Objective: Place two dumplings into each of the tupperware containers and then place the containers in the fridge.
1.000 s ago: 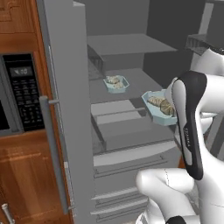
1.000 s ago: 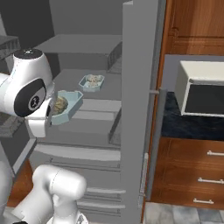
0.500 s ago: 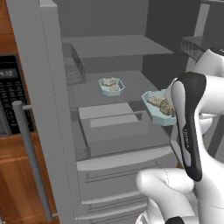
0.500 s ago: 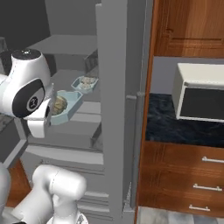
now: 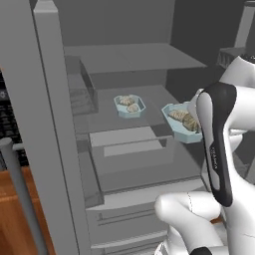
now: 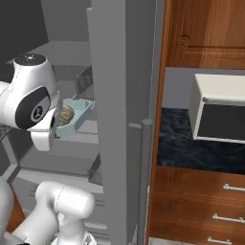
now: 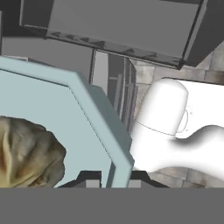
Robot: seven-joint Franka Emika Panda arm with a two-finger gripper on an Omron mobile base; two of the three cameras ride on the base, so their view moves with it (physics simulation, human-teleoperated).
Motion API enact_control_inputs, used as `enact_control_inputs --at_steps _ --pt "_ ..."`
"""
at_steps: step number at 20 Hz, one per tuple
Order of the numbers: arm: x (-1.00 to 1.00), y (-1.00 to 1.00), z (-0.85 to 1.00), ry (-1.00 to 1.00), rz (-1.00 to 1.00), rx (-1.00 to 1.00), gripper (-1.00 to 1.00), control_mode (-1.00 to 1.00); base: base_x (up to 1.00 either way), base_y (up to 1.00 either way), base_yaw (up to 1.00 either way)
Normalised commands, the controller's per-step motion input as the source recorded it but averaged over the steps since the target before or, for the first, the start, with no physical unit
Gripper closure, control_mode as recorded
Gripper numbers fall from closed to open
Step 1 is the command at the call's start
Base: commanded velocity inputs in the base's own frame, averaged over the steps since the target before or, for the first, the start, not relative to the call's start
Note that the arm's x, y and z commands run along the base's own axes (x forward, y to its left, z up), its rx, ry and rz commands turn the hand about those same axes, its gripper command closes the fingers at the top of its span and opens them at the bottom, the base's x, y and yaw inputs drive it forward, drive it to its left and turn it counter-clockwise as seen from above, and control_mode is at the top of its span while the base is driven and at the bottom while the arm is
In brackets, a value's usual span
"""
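Note:
My gripper [image 7: 114,178] is shut on the rim of a pale-blue tupperware container [image 7: 52,109], with one dark fingertip on each side of the flared edge. It holds the container [image 5: 182,122] level in front of the open fridge [image 5: 124,60], at the height of the middle shelf. Crinkled beige dumplings [image 5: 185,119] lie inside it, and one dumpling [image 7: 26,153] shows close up. The same container [image 6: 76,115] hangs beside the white wrist in the right base view. A second tupperware container [image 5: 129,105] with two dumplings [image 5: 128,102] rests on the fridge's middle shelf.
The open fridge door [image 5: 45,124] with its bar handle [image 5: 15,194] stands at the left; the other door [image 6: 124,119] stands in the middle of the right base view. A white microwave [image 6: 220,110] sits on a dark counter [image 6: 177,143] above wooden drawers. A clear drawer [image 5: 129,149] lies below the shelf.
The whole picture has shifted: the base has moved closer to the fridge, and the doors now loom larger. The held container stays in my shut gripper, and the one on the shelf has not moved.

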Motion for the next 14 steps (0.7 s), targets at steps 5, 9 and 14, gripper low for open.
enact_control_inputs --at_steps 5,9,14 --pt "0.00 0.00 0.00 0.00 0.00 0.00 1.00 1.00 0.37 0.00 0.00" --pt "0.00 0.00 0.00 0.00 0.00 0.00 1.00 1.00 0.31 0.05 0.10" --pt "0.00 0.00 0.00 0.00 0.00 0.00 1.00 1.00 0.60 0.01 0.02"
